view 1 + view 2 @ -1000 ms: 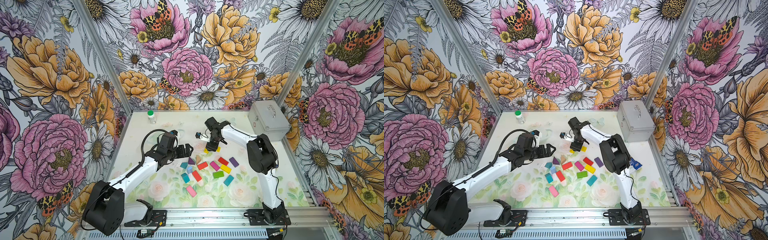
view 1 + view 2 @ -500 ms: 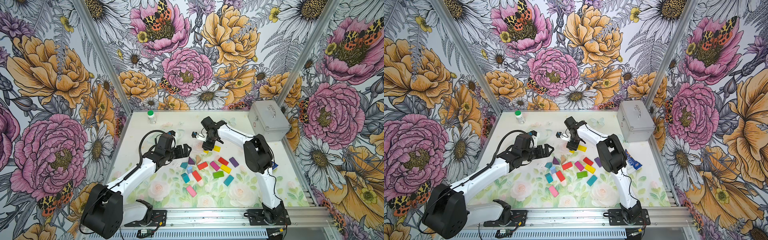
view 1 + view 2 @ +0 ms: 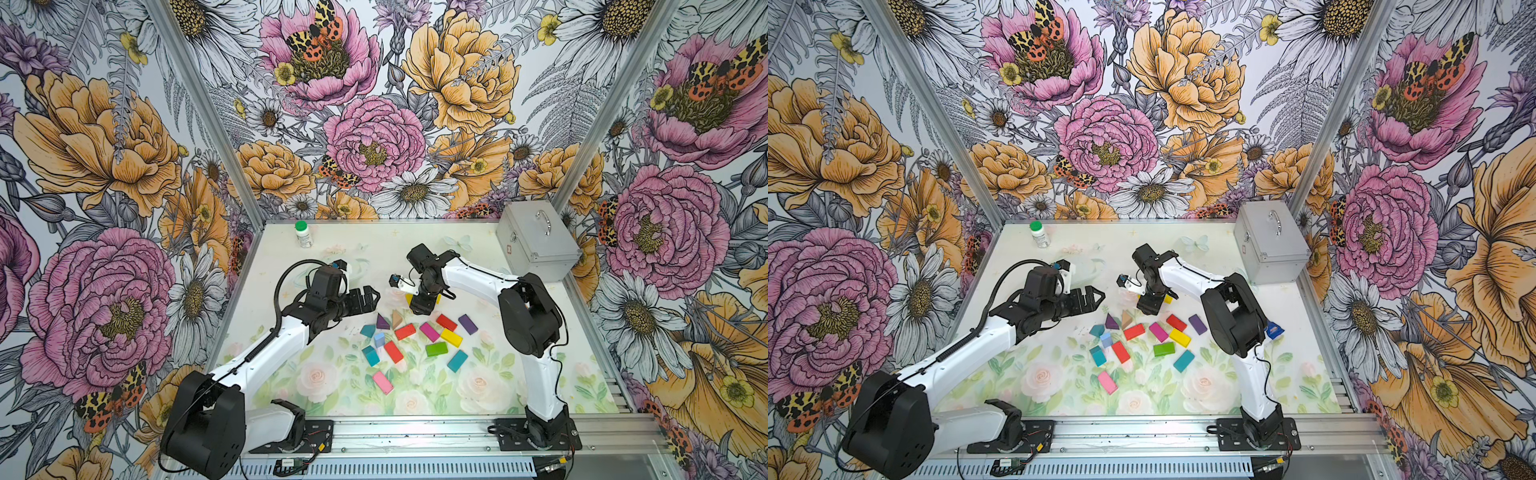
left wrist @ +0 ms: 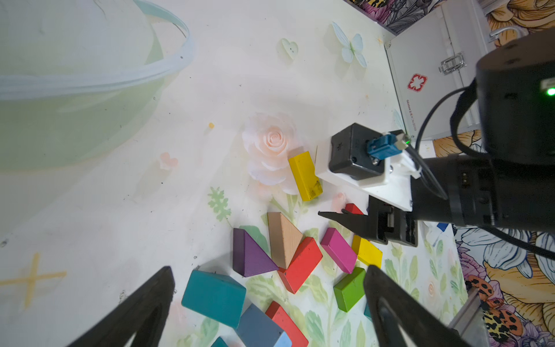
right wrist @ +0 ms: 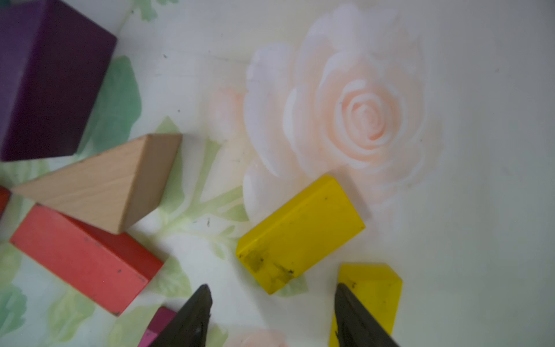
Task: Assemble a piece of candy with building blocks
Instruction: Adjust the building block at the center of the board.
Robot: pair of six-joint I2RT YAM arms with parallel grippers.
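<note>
One yellow block (image 5: 300, 234) lies flat, long axis aslant before spread right fingers (image 5: 192, 318); left fingers (image 4: 135, 312) spread too

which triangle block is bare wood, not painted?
The tan triangle: it shows plain wood grain and lies between the purple triangle, which is painted, and a red brick.

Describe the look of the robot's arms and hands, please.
The left arm and right arm have white links and black joints. The left hand and right hand are black, with pointed tapering fingers. A black cable loops over the left arm; a blue plug sits at the right wrist.
</note>
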